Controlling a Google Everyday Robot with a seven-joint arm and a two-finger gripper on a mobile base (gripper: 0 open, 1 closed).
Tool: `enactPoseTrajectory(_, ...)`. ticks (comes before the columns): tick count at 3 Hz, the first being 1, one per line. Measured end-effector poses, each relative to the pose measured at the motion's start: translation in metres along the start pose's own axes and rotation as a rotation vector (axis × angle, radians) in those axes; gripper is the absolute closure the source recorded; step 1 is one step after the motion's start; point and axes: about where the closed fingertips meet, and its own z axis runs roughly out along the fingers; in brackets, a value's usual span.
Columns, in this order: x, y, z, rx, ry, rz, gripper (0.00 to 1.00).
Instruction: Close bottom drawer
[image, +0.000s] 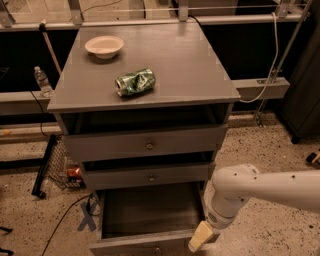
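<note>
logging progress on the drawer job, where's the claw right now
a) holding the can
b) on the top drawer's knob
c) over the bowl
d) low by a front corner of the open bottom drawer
d: the claw is down at the front corner of the bottom drawer, which is pulled far out, while the bowl and can lie up on the cabinet top, away from it.
</note>
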Motion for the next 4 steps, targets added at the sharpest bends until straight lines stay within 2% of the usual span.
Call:
enactPoseTrajectory(1,0.0,0.0,0.0,0.0,0.0,0.0,0.0)
enactPoseTrajectory(2,-0.003,-0.014,0.025,-0.007,0.009,0.034,0.0)
enactPoseTrajectory(3,-0.004,-0.031,0.054,-0.03,0.018,0.081,0.0)
enactPoseTrajectory(4,-0.003,-0.043,0.11,-0.065,0.055,0.16,0.0)
